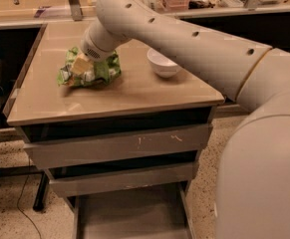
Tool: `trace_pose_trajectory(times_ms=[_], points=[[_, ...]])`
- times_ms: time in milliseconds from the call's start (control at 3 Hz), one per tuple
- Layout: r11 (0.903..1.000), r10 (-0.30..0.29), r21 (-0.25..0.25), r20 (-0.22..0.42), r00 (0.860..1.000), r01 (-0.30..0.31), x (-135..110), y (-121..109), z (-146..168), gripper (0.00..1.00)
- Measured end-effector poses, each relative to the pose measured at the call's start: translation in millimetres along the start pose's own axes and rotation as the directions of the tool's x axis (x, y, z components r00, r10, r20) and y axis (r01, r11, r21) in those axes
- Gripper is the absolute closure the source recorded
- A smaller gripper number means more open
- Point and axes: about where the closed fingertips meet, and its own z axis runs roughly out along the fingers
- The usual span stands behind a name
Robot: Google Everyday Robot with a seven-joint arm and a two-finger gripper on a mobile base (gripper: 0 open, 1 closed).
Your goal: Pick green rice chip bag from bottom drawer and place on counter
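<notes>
On counter [139, 91], hand [81, 64] grips green rice chip bag [103, 71].

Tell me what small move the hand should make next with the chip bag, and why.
Probably release and lift straight up: the hand sits on the green rice chip bag, which already seems to rest on the counter, clear of the white bowl.

My wrist [98, 43] hides most of my tool [79, 65] at the green rice chip bag [107, 69] on the bench [134, 92]; the bottom drawer [129, 215] is cut off below.
</notes>
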Motion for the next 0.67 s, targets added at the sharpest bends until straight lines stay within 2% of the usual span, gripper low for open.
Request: trace_pose_trajectory(times_ms=[333, 667], points=[[0.9997, 0.016, -0.018, -0.007, 1.000, -0.016, 7.0, 1.1, 7.2, 1.00], [0.9997, 0.016, -0.018, -0.007, 1.000, -0.016, 7.0, 1.1, 7.2, 0.82]])
